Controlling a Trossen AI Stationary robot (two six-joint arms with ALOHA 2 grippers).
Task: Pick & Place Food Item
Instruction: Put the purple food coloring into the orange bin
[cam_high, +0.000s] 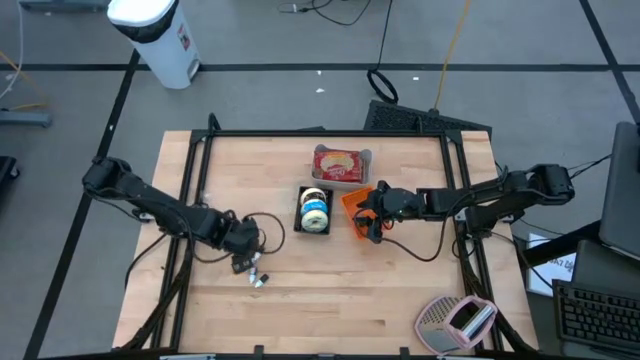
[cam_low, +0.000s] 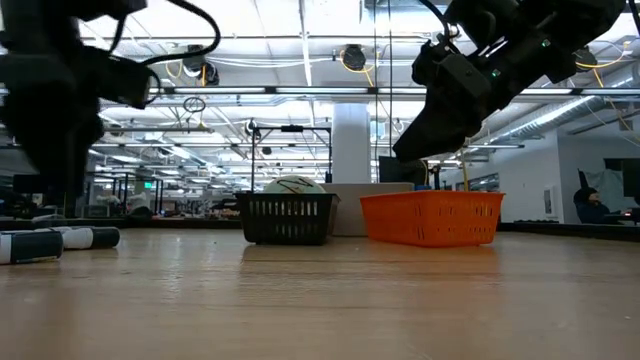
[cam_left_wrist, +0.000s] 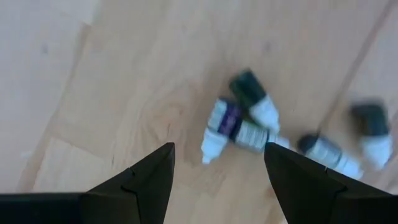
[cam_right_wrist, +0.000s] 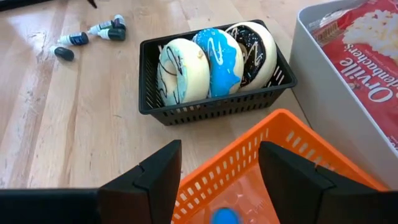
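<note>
Small bottles (cam_low: 60, 240) lie on the wooden table (cam_high: 330, 290); both hands (cam_high: 243, 262) (cam_high: 372, 226) released, ceiling lights beyond

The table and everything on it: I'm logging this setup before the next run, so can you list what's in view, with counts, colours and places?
Small bottles: five seen, white with dark caps, lying loose on the wood under the left gripper.
Black basket: one, table centre.
Doughnuts: three, cream, blue and dark-iced, on edge in the black basket.
Orange basket: one, beside the black basket, under the right gripper; a blue item shows inside.
Grey tray: one, behind the baskets, holding a red popcorn packet.
Table: one, light wood.
White bin: one, on the floor beyond the table.
Left gripper: open, pointing down over the bottles.
Right gripper: open, over the orange basket.
</note>
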